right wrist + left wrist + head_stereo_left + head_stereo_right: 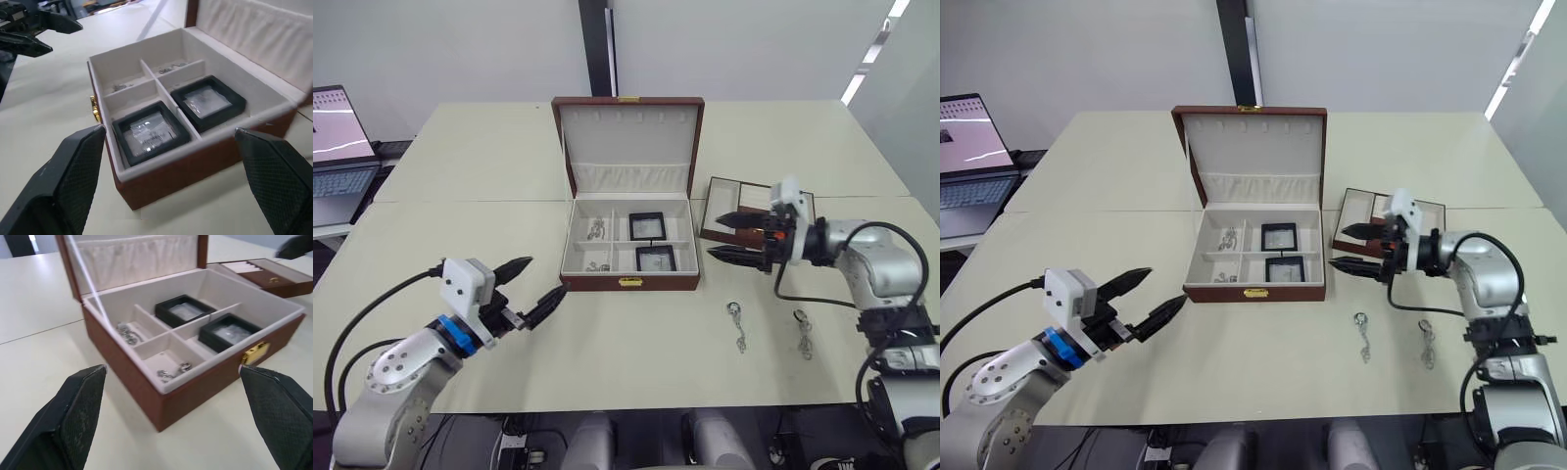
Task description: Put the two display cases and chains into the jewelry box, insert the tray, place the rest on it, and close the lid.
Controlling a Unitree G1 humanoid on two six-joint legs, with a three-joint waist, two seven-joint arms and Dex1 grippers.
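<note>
Just off the jewelry box's front left corner, the left gripper (523, 288) moves wide open and holds nothing. Two chains (737, 326) lie loose on the table in front of the jewelry box (628, 283) — they are not put away yet. Both display cases (647, 226) sit in the box's right pockets, and two more chains rest in the left ones. Its lid (628, 139) stands up. The right gripper (728, 238), open and empty, hovers by the tray (730, 193), which I think goes in next.
</note>
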